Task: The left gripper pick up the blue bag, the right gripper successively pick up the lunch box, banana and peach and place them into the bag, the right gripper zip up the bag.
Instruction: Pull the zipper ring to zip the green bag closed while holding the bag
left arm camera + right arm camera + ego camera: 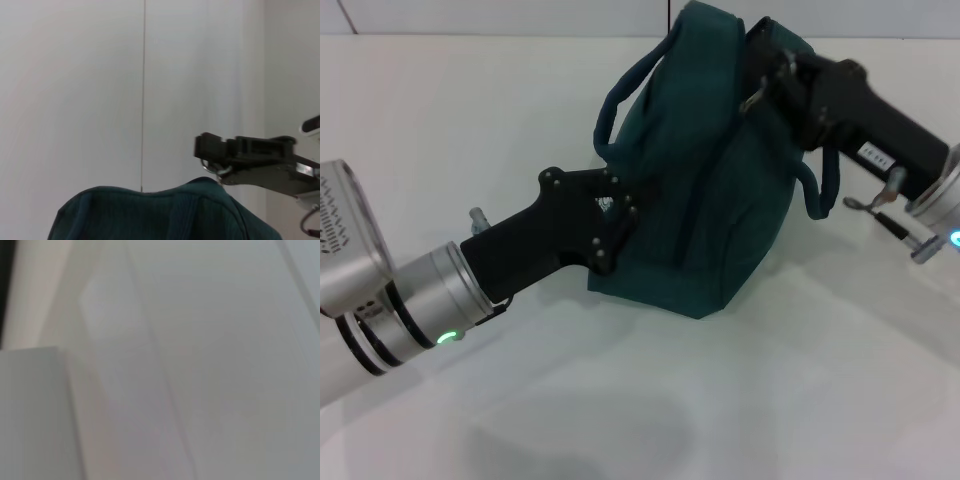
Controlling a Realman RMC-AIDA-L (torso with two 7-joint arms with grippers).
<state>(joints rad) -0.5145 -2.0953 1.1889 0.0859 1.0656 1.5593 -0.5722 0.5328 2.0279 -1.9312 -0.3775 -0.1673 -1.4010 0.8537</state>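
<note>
The blue bag (720, 200) stands upright in the middle of the white table, dark teal, with its carry straps (620, 90) looping off both sides. My left gripper (615, 215) is shut on the bag's near left side and holds it. My right gripper (765, 80) is at the bag's top edge, shut on the metal zipper pull (753, 100). The left wrist view shows the bag's top (150, 215), with the right gripper (202, 147) just above it and the ring-shaped pull (222, 170) hanging under it. The lunch box, banana and peach are out of view.
The white table (470, 120) spreads around the bag, with a pale wall behind it (75, 100). The right wrist view shows only blurred pale surfaces.
</note>
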